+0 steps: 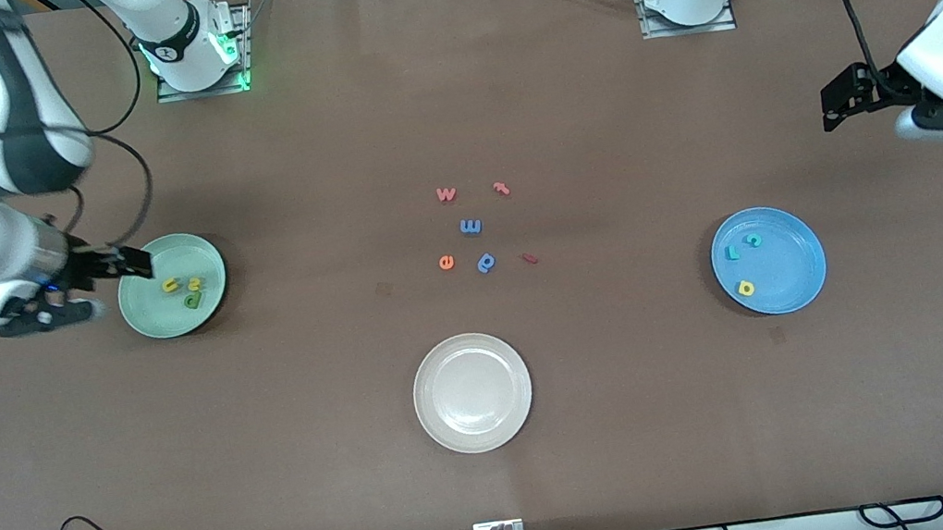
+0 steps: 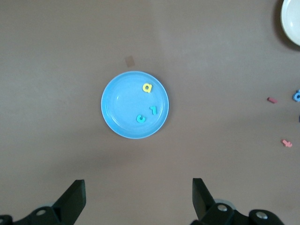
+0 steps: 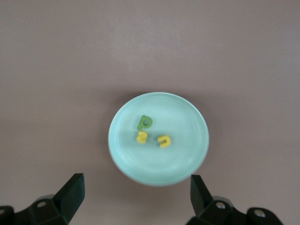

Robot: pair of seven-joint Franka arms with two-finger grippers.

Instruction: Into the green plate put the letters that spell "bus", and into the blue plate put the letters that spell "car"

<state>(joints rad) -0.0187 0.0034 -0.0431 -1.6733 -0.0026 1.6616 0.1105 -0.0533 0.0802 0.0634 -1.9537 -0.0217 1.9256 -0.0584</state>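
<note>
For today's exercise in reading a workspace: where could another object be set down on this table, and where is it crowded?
Free: bare table between the green plate and the white plate, and between the white plate and the blue plate. Crowded: the leftover letters mid-table.

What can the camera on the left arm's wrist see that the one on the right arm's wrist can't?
Only the left wrist view shows the blue plate holding the teal c, teal r and yellow a, plus the white plate's edge and stray letters on the table. Only the right wrist view shows the green plate holding the green b, yellow s and yellow u. Both share the brown table and their own open jaws at the frame's edge.
</note>
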